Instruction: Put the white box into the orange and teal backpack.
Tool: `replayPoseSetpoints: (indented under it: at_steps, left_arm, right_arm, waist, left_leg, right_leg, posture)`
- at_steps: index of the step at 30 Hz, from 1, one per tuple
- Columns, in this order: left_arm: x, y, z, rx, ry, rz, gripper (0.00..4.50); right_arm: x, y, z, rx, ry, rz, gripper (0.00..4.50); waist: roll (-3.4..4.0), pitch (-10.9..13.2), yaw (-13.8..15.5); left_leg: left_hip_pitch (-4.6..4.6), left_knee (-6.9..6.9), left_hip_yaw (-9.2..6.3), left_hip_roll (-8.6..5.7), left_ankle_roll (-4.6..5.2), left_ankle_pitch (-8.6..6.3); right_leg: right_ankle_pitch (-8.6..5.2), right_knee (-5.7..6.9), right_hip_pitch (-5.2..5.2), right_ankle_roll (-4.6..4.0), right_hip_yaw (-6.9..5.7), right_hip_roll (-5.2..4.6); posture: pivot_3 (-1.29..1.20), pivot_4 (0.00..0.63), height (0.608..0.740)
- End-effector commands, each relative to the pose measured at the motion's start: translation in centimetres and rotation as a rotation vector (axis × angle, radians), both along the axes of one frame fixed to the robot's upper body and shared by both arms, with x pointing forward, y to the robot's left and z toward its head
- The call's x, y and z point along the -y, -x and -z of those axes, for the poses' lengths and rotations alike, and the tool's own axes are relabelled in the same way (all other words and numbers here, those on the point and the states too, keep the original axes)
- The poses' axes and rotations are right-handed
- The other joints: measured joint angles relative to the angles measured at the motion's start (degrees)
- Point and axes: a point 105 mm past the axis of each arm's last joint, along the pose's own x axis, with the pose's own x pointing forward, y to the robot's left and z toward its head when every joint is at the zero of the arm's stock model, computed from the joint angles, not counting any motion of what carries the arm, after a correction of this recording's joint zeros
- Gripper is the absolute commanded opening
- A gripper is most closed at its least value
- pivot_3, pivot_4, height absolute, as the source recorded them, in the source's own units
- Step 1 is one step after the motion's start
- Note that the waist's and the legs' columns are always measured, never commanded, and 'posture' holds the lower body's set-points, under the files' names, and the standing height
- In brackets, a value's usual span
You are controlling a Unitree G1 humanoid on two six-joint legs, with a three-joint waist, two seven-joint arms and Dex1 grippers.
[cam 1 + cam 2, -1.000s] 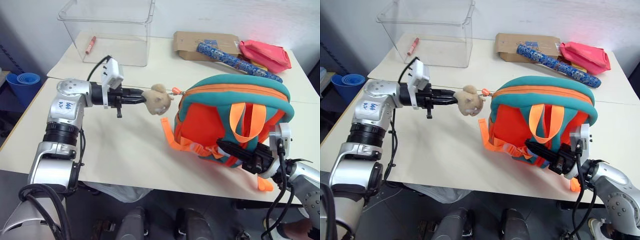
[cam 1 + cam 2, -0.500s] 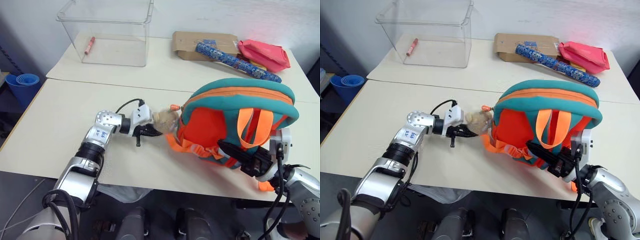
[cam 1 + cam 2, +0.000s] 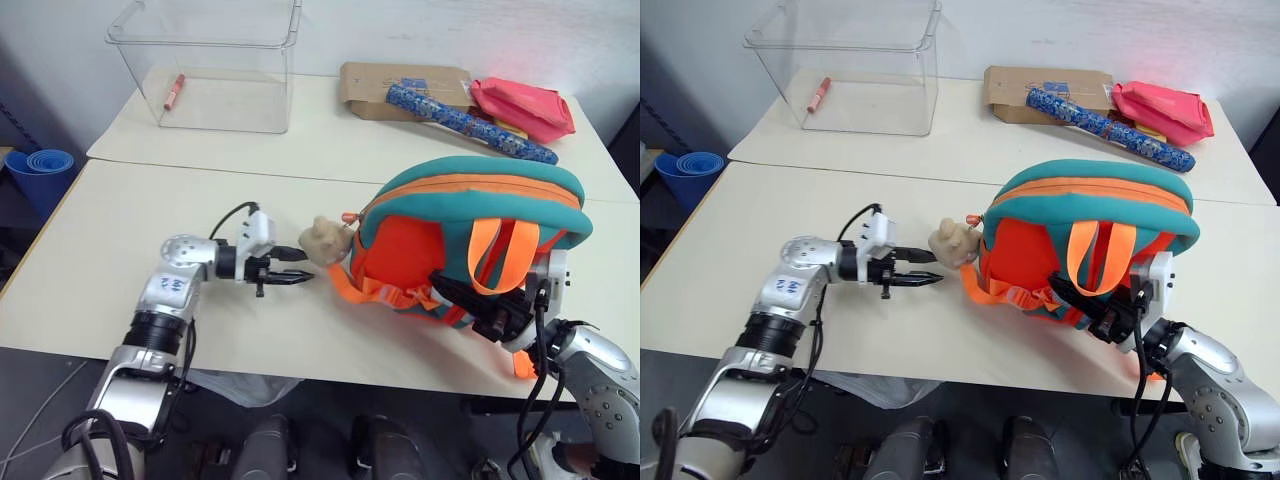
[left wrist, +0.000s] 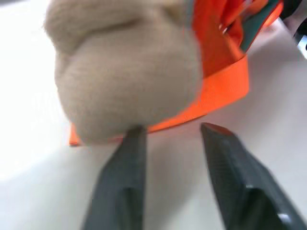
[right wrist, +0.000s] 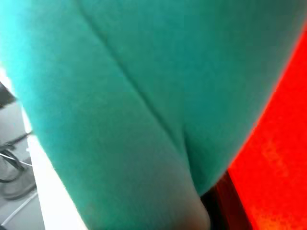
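On table (image 3: 120, 200): one backpack (image 3: 470, 200), one plush (image 3: 322, 240), two hands.

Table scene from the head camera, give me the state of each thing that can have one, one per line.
Orange and teal fabric backpack: lying on the table, zipped shut.
Tan plush hamster toy: free, tethered to the backpack.
Left pincer: open, empty.
Right pincer: against the backpack, grip unclear.
Clear plastic bin: upright, uncovered.

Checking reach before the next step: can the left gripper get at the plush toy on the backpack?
Probably yes. The left gripper is open just short of the plush toy, with nothing between them; the toy hangs beside the backpack.
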Motion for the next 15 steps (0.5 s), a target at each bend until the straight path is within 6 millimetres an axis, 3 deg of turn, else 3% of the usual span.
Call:
replayPoseSetpoints:
  at_steps: [1,3,6,9,10,15]
  left_arm:
    - [-1.8,1.9,-1.2,0.036,0.014,0.023,3.09]
    - [-4.2,3.0,-0.9,0.045,-0.023,-0.023,3.64]
    - [-6.0,4.7,-1.2,0.054,0.011,-0.063,4.5]
    - [-7.2,5.4,-3.0,0.026,0.171,-0.182,4.5]
    - [-8.1,6.2,-2.3,0.044,0.118,-0.2,4.5]
    - [-9.9,9.0,0.1,0.039,-0.042,-0.252,4.5]
  right_arm:
    - [-0.5,1.3,-0.6,0.102,0.174,-0.075,1.63]
    - [0.9,2.2,-1.0,0.121,0.241,-0.064,2.24]
    - [3.3,3.5,-1.0,0.104,0.313,-0.039,3.27]
    - [6.0,4.2,-1.3,0.125,0.367,0.036,4.19]
    - [7.6,4.6,-1.0,0.124,0.409,0.067,4.48]
    - [13.0,4.8,-0.8,0.206,0.586,0.216,4.48]
  waist:
    - [0.01,0.0,0.02]
    - [0.01,0.0,0.02]
    - [0.03,0.01,0.09]
    - [0.03,0.01,0.44]
    - [0.03,0.01,0.39]
    - [0.16,0.07,0.04]
  left_leg:
    - [0.0,0.0,0.0,0.0,0.0,0.0]
    - [0.0,0.0,0.01,0.0,0.0,0.0]
    - [0.03,-0.06,0.0,0.04,-0.02,-0.03]
    - [0.08,-0.03,-0.12,0.04,0.01,-0.03]
    - [0.09,-0.01,-0.2,0.03,0.01,-0.04]
    - [0.68,-0.27,-0.04,0.04,-0.11,-0.33]
  right_leg:
    - [0.0,-0.01,0.01,0.0,0.0,0.03]
    - [0.0,-0.02,0.01,0.0,0.0,0.04]
    - [-0.01,-0.07,0.03,-0.01,0.1,-0.05]
    - [0.0,-0.21,0.2,0.0,0.08,-0.22]
    - [0.0,-0.27,0.26,0.0,0.04,-0.27]
    - [-0.07,-0.52,0.64,-0.12,0.05,-0.3]
  posture:
    - [0.0,0.15,0.74]
    - [0.0,0.15,0.74]
    - [0.0,0.15,0.74]
    - [0.0,0.15,0.74]
    - [0.0,0.15,0.74]
    - [0.0,0.15,0.74]
